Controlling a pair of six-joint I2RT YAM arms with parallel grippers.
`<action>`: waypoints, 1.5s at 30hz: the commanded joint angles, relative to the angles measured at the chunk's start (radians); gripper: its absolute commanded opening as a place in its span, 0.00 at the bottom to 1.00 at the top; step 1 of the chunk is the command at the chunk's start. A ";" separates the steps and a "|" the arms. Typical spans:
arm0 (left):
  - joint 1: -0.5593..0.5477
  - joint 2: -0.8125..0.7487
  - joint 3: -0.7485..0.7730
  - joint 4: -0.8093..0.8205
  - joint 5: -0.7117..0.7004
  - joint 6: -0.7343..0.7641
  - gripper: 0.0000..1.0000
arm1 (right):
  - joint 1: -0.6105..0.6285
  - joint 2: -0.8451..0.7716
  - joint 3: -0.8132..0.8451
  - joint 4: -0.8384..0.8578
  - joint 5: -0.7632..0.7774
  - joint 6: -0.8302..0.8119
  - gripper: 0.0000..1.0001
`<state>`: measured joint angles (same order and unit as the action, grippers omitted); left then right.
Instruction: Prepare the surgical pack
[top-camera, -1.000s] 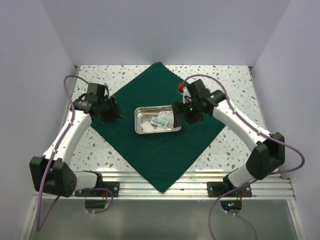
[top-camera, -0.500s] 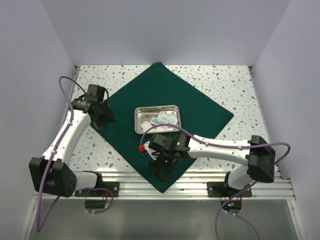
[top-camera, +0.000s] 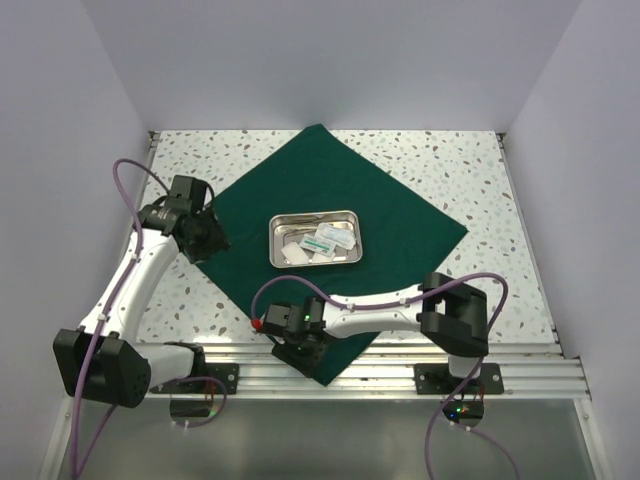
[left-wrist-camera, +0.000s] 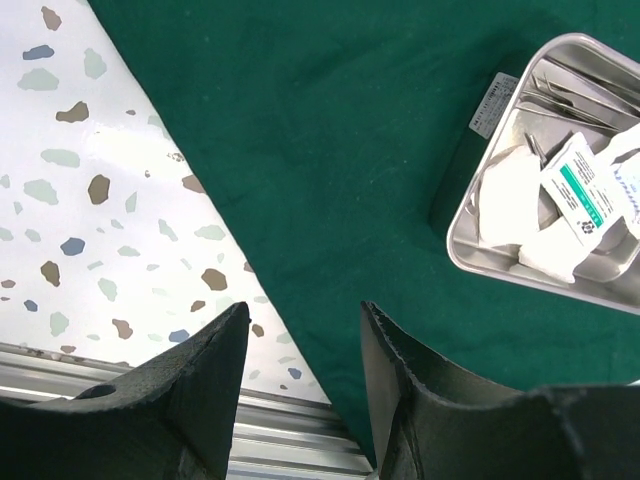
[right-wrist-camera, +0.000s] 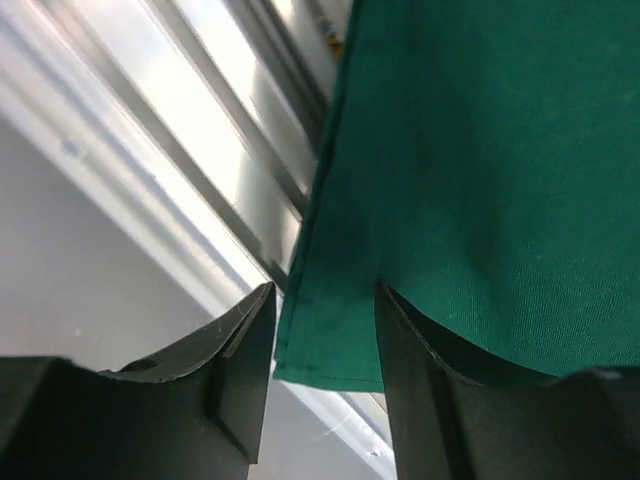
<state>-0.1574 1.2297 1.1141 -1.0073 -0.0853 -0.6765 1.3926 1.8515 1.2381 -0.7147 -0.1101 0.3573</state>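
Down at the near edge, the right gripper (right-wrist-camera: 320, 295) sits over the aluminium rail (right-wrist-camera: 200, 130) with its claw spread and the near corner of the surgical pack (top-camera: 330, 190) hanging in the gap between the fingers. I can't really tell from the wrist view whether either pad is touching the cloth yet, but it isn't pinched. A bit further in on the left, the left gripper (left-wrist-camera: 302, 310) hovers over the pack's left edge where it meets the speckled table (top-camera: 470, 170), claw spread too and holding nothing. The pack itself lies flat as a big diamond on the table, with the steel tray (top-camera: 316, 239) and its white packets (left-wrist-camera: 585, 190) sitting right in the middle. My worry from here: only a sliver of corner is between those right fingers, so a bite could slip off. A low or sideways pull on the corner could also drag the tray along and spill the packets, or snag the cloth on the rail.
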 joint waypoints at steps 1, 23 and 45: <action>0.009 -0.033 -0.007 -0.004 -0.002 0.023 0.52 | 0.028 0.005 0.038 0.005 0.107 0.086 0.47; 0.009 -0.059 -0.062 0.018 0.065 0.020 0.52 | 0.106 -0.023 -0.052 -0.127 0.342 0.210 0.43; 0.010 0.024 -0.022 0.052 0.042 0.009 0.53 | -0.314 -0.034 0.381 -0.222 0.405 -0.107 0.00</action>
<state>-0.1570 1.2442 1.0527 -0.9924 -0.0280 -0.6621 1.1591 1.8114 1.4914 -0.9085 0.2466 0.3672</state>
